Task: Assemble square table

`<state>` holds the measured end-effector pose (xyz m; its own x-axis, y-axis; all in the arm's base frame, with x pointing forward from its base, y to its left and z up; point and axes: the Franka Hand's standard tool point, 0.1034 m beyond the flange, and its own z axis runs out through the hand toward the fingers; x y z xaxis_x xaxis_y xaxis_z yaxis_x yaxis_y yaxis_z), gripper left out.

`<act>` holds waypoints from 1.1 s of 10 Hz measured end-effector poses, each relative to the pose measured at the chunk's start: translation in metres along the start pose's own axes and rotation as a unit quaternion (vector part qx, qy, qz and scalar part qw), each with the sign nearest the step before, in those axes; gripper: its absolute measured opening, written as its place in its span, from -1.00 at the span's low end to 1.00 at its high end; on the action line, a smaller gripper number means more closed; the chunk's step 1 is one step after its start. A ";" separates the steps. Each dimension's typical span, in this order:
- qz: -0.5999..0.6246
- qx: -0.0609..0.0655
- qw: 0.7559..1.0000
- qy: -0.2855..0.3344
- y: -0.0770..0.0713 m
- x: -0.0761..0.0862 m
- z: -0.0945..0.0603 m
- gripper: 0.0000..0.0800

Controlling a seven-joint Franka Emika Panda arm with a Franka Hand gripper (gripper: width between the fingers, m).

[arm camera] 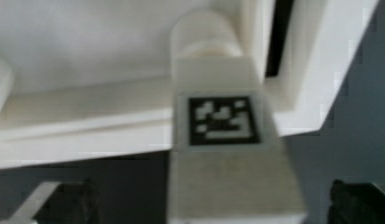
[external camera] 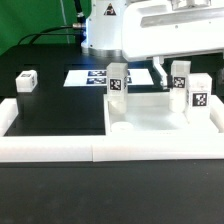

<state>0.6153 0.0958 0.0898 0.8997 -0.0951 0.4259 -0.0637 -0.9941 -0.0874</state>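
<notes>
The white square tabletop [external camera: 150, 112] lies at the exterior view's right, against the border wall. Three white tagged leg posts stand on it: one at its far left [external camera: 117, 82], one at the far side [external camera: 180, 76] and one at the right [external camera: 198, 97]. A fourth leg post [external camera: 25, 80] lies on the black mat at the left. My gripper [external camera: 177, 70] hangs under the white hand, over the far post. In the wrist view a tagged leg post [arm camera: 224, 130] runs between my gripper [arm camera: 210, 203]. The dark fingers [arm camera: 64, 203] stand apart from its sides. The tabletop [arm camera: 100, 70] shows beyond it.
A long low white border wall [external camera: 60, 148] runs along the front and up the left side [external camera: 8, 112]. The marker board [external camera: 92, 75] lies flat behind the tabletop. The robot base [external camera: 100, 30] stands at the back.
</notes>
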 end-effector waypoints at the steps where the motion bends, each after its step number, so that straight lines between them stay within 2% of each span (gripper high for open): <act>1: -0.001 -0.001 1.000 0.000 -0.002 -0.001 0.002 0.62; 2: -0.002 -0.001 1.000 -0.012 -0.003 -0.006 0.006 0.62; 3: 0.004 0.004 0.997 -0.073 -0.008 -0.013 0.010 0.62; 4: 0.007 0.007 0.994 -0.106 -0.009 -0.008 0.011 0.62; 7: 0.020 0.009 0.977 -0.211 0.006 -0.010 0.013 0.62; 8: 0.025 0.011 0.972 -0.235 0.007 -0.006 0.013 0.62; 9: 0.035 0.010 0.973 -0.230 0.006 -0.001 0.013 0.62; 11: 0.046 0.007 0.972 -0.231 0.004 -0.001 0.013 0.62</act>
<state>0.6193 0.0923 0.0773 0.9885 -0.1472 -0.0334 -0.1502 -0.9813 -0.1200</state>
